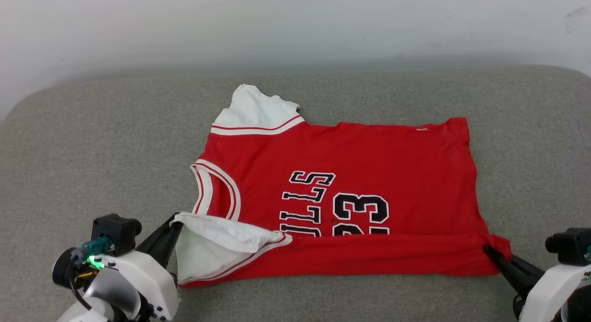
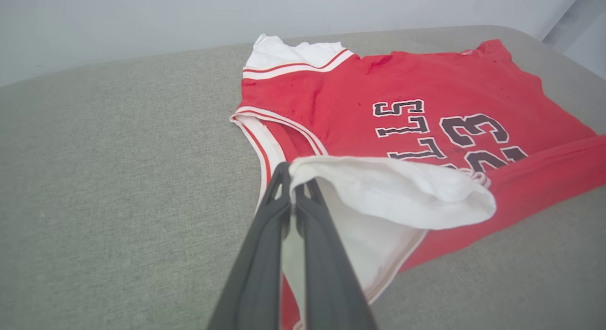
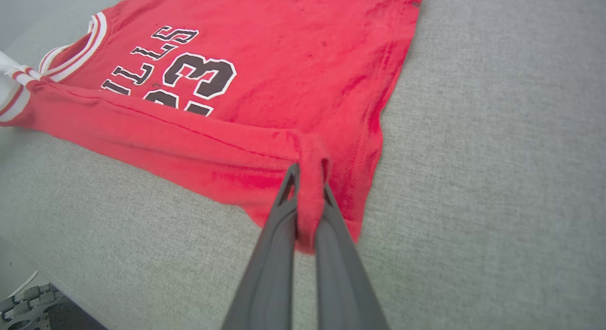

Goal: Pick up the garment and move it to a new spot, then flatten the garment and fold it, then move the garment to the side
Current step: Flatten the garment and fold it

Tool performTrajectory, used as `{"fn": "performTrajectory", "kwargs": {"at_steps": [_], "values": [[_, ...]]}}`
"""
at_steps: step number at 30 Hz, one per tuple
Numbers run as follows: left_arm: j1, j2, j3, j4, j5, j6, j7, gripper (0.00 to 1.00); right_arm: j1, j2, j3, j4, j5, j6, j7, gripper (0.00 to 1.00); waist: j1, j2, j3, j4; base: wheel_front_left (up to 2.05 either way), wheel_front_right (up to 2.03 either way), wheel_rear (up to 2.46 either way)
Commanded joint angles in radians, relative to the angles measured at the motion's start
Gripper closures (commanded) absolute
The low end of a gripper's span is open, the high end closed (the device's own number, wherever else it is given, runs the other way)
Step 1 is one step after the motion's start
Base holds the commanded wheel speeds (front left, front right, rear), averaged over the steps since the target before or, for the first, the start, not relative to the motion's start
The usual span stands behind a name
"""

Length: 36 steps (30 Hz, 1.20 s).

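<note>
The garment (image 1: 369, 165) is a red jersey with white sleeves and black lettering, spread sideways on the grey cushion with its collar to the left. Its near long edge is folded up over the lettering. My left gripper (image 1: 177, 219) is shut on the near white sleeve (image 2: 388, 188), lifting it above the cloth. My right gripper (image 1: 488, 250) is shut on the near hem corner (image 3: 310, 178), where red cloth is pinched between the dark fingers (image 3: 279, 226). The far white sleeve (image 1: 256, 110) lies flat at the back.
The grey cushion (image 1: 92, 151) reaches out on all sides of the garment, with bare fabric to the left and right. A pale wall (image 1: 295, 26) rises behind it. A grey ribbed part (image 3: 28, 308) shows below the cushion's edge.
</note>
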Motion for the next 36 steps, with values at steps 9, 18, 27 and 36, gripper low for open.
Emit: {"fn": "performTrajectory", "kwargs": {"at_steps": [9, 18, 27, 36], "values": [[-0.191, -0.032, -0.021, 0.156, 0.044, -0.053, -0.001, 1.00, -0.110, 0.039, -0.005, 0.032, -0.011, -0.001, 0.018, 1.00, -0.0001, -0.0001, 0.102, -0.032, 0.00, 0.00, 0.00], [-0.329, -0.088, -0.057, 0.412, 0.066, -0.119, -0.031, 1.00, -0.222, 0.082, 0.029, 0.135, -0.024, -0.001, 0.051, 1.00, -0.0001, -0.0001, 0.181, -0.036, 0.00, 0.00, 0.00], [-0.370, -0.144, -0.095, 0.596, 0.056, -0.167, -0.075, 1.00, -0.243, 0.106, 0.066, 0.200, -0.010, -0.001, 0.057, 1.00, -0.0001, -0.0001, 0.187, -0.037, 0.00, 0.00, 0.00], [-0.427, -0.142, -0.106, 0.623, 0.075, -0.175, -0.141, 0.00, -0.217, 0.099, 0.040, 0.164, -0.018, -0.001, 0.004, 0.00, -0.0001, -0.0001, 0.129, -0.011, 0.00, 0.00, 0.00]]}}
